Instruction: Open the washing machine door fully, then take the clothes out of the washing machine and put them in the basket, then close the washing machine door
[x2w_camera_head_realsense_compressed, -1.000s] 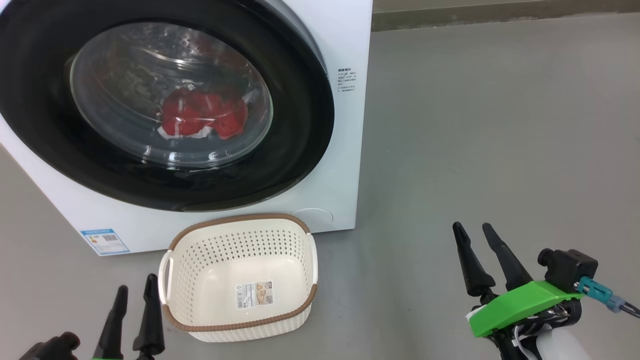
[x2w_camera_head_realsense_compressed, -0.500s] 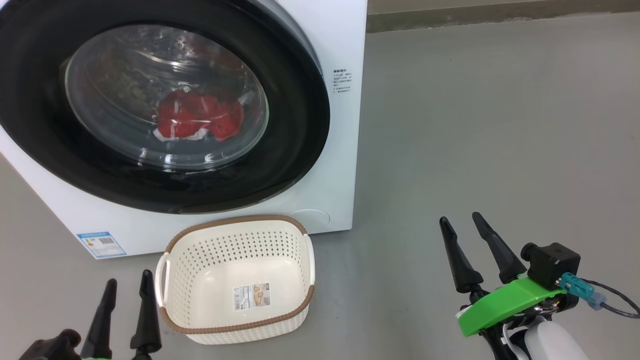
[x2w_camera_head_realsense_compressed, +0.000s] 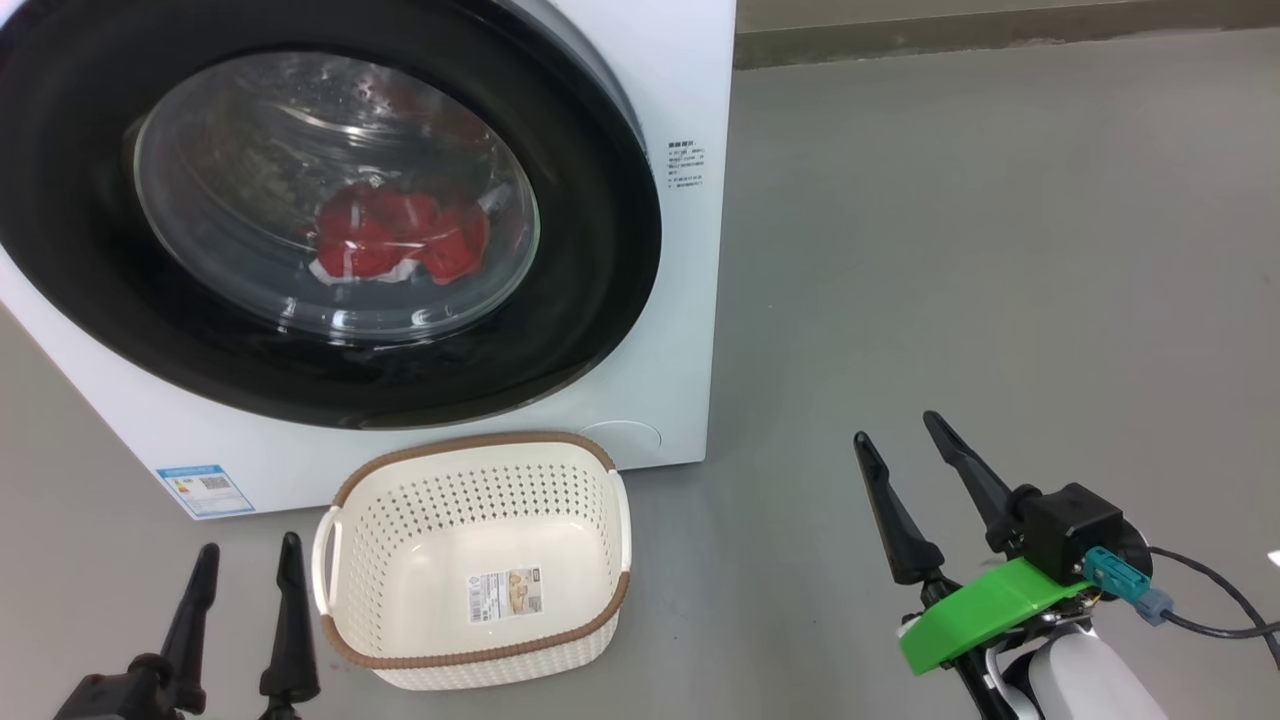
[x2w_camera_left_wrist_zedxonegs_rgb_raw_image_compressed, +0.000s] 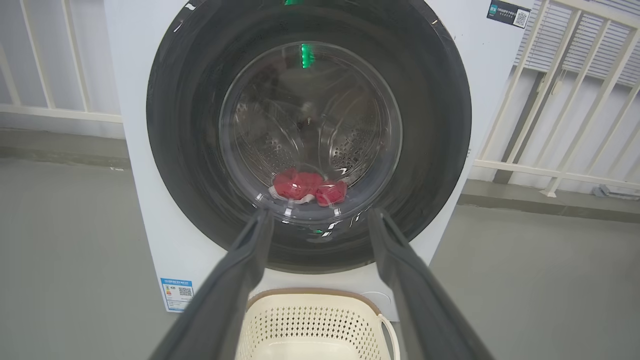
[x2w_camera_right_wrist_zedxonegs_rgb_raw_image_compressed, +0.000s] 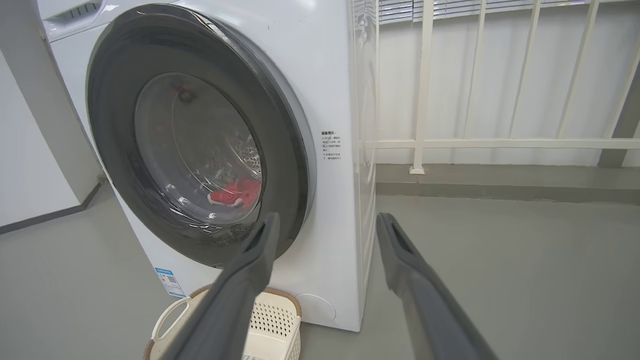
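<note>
Round washing machine door (x2w_camera_head_realsense_compressed: 330, 130), glossy black rim with a bulging clear glass window: shut, flush on the front of the big white box-shaped washing machine (x2w_camera_head_realsense_compressed: 690, 300). Likely rigid, fairly heavy, held by a latch; the rim looks slick. No handle visible. Best bet is hooking a finger behind the rim's right edge, which stands a little proud of the white panel in the right wrist view.

Soft bright red clothes with white bits (x2w_camera_head_realsense_compressed: 400, 235): bunched low in the drum, seen through the glass. Probably light and limp, so pinch a raised fold.

Small cream perforated plastic basket with a brown woven-look rim (x2w_camera_head_realsense_compressed: 480, 442): empty, on the grey floor (x2w_camera_head_realsense_compressed: 950, 250), just in front of the machine below the door. Light, may slide.

Left pincer (x2w_camera_head_realsense_compressed: 249, 543): fingers apart, holding nothing, near the basket's left handle. Right pincer (x2w_camera_head_realsense_compressed: 895, 426): fingers apart, holding nothing, well right of the machine.
</note>
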